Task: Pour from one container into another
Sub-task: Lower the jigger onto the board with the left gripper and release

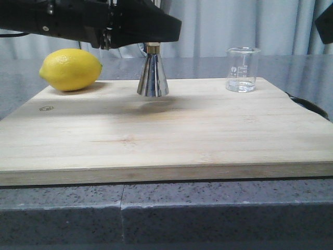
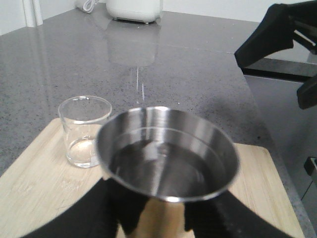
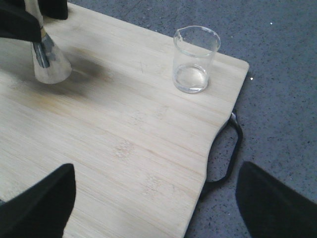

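My left gripper [image 1: 152, 48] is shut on the gold-banded waist of the steel hourglass jigger [image 1: 152, 78]. The jigger stays upright and hangs just above the wooden board, with its shadow under it. In the left wrist view its top cup [image 2: 166, 158] holds clear liquid, and black fingers [image 2: 99, 213] flank the waist below. The clear glass beaker [image 1: 242, 70] stands at the board's back right corner with a little liquid in its bottom. It also appears beyond the jigger [image 2: 84, 131] and alone near the board's corner [image 3: 195, 59]. My right gripper [image 3: 156, 203] is open over the board's right edge, holding nothing.
A yellow lemon [image 1: 71, 69] lies at the back left of the bamboo cutting board [image 1: 166, 135]. The board's black handle [image 3: 225, 158] sticks out on the right over the grey stone counter [image 1: 62, 208]. A white appliance [image 2: 133, 10] stands far back.
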`<state>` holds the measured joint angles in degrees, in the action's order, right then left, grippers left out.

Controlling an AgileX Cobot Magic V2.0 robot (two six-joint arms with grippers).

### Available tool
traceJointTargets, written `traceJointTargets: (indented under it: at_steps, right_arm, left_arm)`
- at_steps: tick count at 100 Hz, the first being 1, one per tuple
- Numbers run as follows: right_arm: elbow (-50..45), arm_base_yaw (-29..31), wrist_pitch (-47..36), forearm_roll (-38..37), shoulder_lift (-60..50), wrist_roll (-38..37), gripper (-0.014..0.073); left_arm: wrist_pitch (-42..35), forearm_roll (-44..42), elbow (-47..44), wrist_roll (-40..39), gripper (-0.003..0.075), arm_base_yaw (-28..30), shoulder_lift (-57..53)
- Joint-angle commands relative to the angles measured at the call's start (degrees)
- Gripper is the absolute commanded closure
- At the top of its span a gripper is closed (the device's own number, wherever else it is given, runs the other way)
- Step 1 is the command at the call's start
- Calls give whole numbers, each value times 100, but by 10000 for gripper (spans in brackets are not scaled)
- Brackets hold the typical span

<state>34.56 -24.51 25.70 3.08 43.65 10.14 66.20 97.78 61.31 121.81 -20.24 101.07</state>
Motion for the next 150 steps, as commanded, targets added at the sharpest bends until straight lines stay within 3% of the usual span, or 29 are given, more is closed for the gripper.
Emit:
traceJointTargets:
  at_steps: [1, 103, 113, 132, 150]
  right_arm:
    - [150, -3, -362, -69, -44, 20, 18]
    - [150, -3, -395, -84, -44, 20, 18]
    - [150, -3, -395, -84, -44, 20, 18]
    - [150, -3, -395, -84, -44, 20, 18]
    - [150, -3, -395, -84, -44, 20, 18]
  left_arm:
    - [641, 490, 42, 194, 461, -41, -272]
    - [646, 619, 3, 463, 451, -41, 137]
    - [646, 619, 3, 463, 397, -41, 137]
    - [350, 477, 3, 406, 194, -41, 114]
    - [-702, -245, 3, -436, 178, -41, -307]
